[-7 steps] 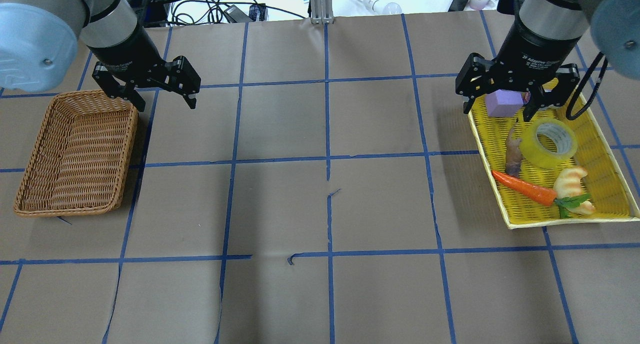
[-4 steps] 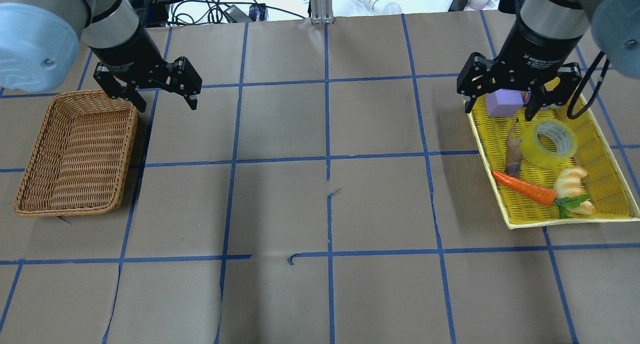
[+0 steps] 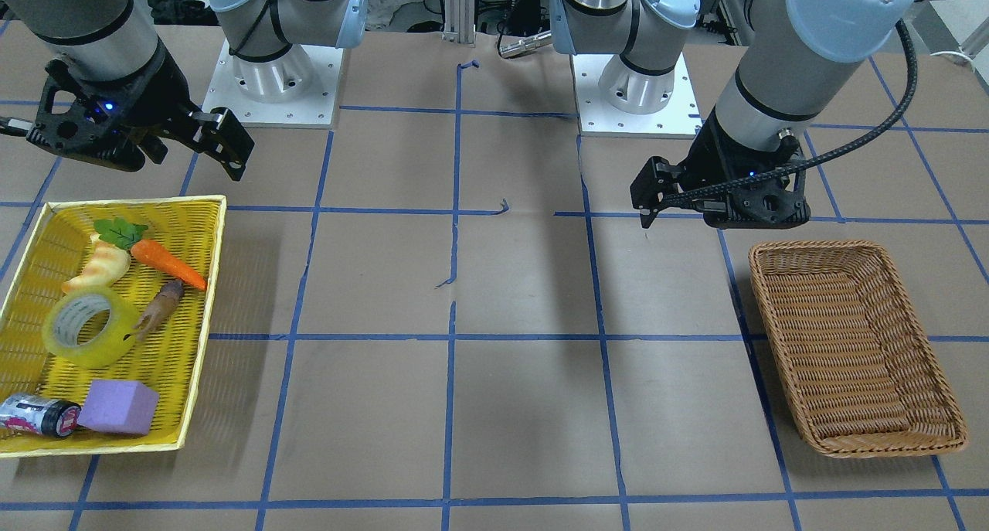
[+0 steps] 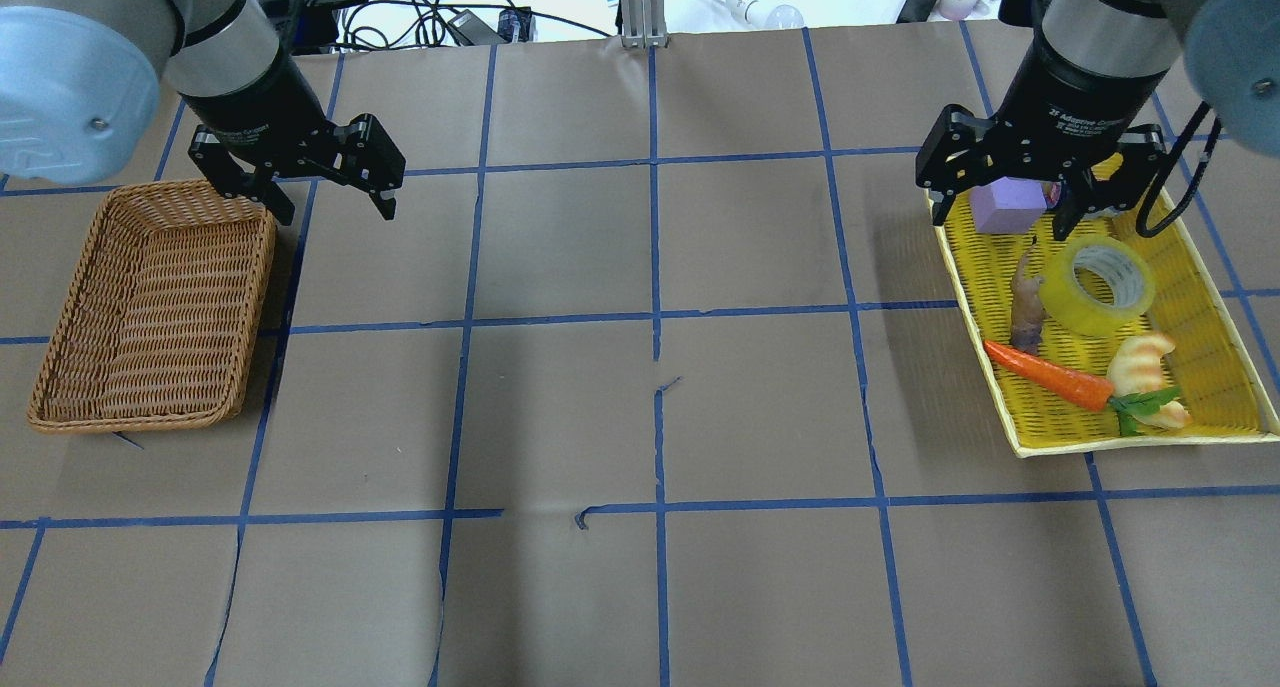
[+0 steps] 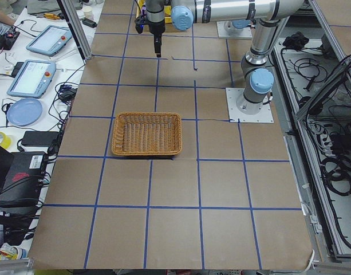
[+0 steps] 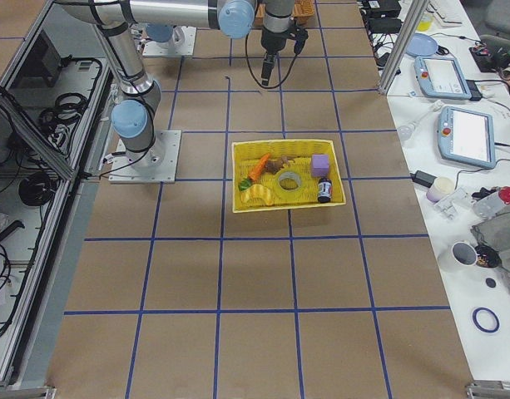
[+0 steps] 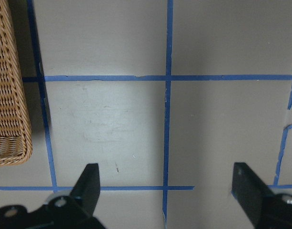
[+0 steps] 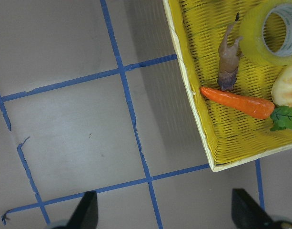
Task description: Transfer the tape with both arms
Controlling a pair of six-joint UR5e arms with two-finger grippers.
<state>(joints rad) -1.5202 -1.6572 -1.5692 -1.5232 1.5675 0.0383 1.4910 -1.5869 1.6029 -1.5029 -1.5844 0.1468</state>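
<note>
The right gripper (image 4: 998,222) hung by a yellow tray (image 4: 1200,367), its fingers spread wide with nothing between them. The tape (image 4: 1097,285) lay flat in that tray, below the gripper and clear of its fingers, with a purple block (image 4: 1005,207), a carrot (image 4: 1045,375) and a brown root (image 4: 1025,302) near it. From overhead the gripper covered part of the block. The view from across the table showed the whole block and, just beside it, a small dark bottle (image 3: 35,415) that the overhead view hid. The right wrist camera caught only part of the roll, in its top right corner. The left gripper (image 4: 333,207) was also wide open and empty, up beside a wicker basket (image 4: 150,307). Its wrist camera showed only the basket's corner and brown paper (image 7: 107,124) crossed by blue lines.
</note>
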